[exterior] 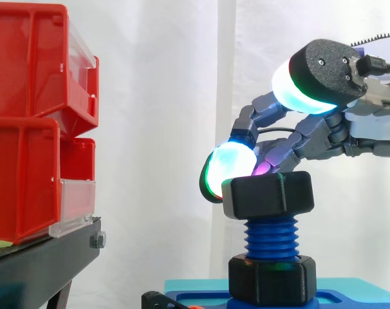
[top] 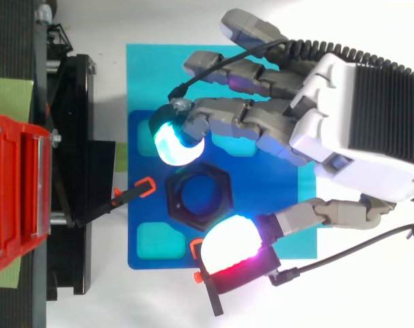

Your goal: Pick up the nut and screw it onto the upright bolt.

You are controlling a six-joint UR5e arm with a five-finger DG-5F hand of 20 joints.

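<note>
1. The black hex nut (exterior: 267,195) sits slightly tilted on top of the upright blue bolt (exterior: 272,237). Bare thread shows beneath it, down to a second black nut (exterior: 272,280) at the bolt's foot.
2. The hand (top: 343,123) reaches in from the right. Its fingers (top: 227,113) are bent and spread wide from the thumb, not closed round anything.
3. One cyan-green pad (exterior: 232,166) touches the nut's upper left edge. A magenta glow (exterior: 262,168) shows just behind the nut's top.
4. In the side view the thumb pad (exterior: 304,87) hangs well above the nut and apart from it. From above it overlaps the nut's corner on the side opposite the cyan pad.
5. The bolt stands in a dark blue plate (top: 142,253), which lies on a lighter blue sheet (top: 142,75).
6. Two black clamps with orange tips (top: 133,193) lie at the plate's edges.
7. Stacked red bins (exterior: 21,129) on a black stand (exterior: 40,257) are left of the bolt, well apart from it.
</note>
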